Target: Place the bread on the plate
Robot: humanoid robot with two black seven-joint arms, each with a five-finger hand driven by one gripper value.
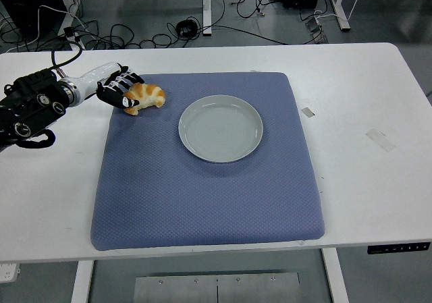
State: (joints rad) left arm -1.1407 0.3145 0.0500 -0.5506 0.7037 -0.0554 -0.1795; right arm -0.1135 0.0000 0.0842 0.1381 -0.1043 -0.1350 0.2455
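A golden croissant lies at the far left corner of the blue mat. My left hand comes in from the left edge and its black-and-white fingers curl over the croissant's left end, with the thumb against its near side. The pale grey plate sits empty on the mat, to the right of the croissant and a short gap away. The bread still rests on the mat. My right arm does not show.
The mat covers the middle of the white table. Two bits of tape stick to the table at the right. Cables and table legs lie on the floor beyond the far edge.
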